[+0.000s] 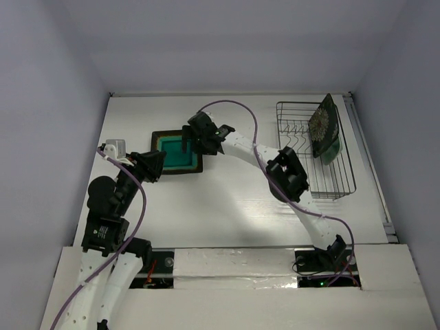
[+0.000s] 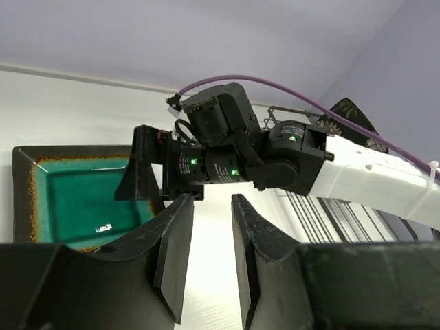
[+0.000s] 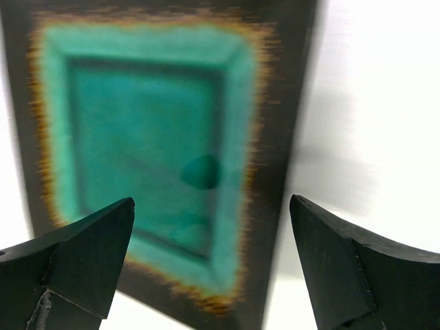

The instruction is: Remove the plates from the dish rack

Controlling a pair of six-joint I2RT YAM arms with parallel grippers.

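A teal plate with a dark rim [image 1: 173,152] lies flat on the white table. My right gripper [image 1: 187,143] hovers over its right edge, open and empty. In the right wrist view the plate [image 3: 144,130] lies below the wide-open gripper [image 3: 212,203]. My left gripper [image 1: 154,165] is at the plate's near left corner, slightly open and empty [image 2: 212,199]. The teal plate [image 2: 75,199] shows beyond it. The wire dish rack [image 1: 295,127] stands at the far right. A black flowered plate [image 1: 322,125] stands upright in it, with a greenish plate edge [image 1: 335,151] beside it.
The right arm [image 1: 289,179] stretches across the middle of the table, from its base at the near right to the teal plate. A purple cable [image 1: 240,110] loops above it. The rack [image 2: 323,216] and the flowered plate [image 2: 354,117] show behind the right arm in the left wrist view.
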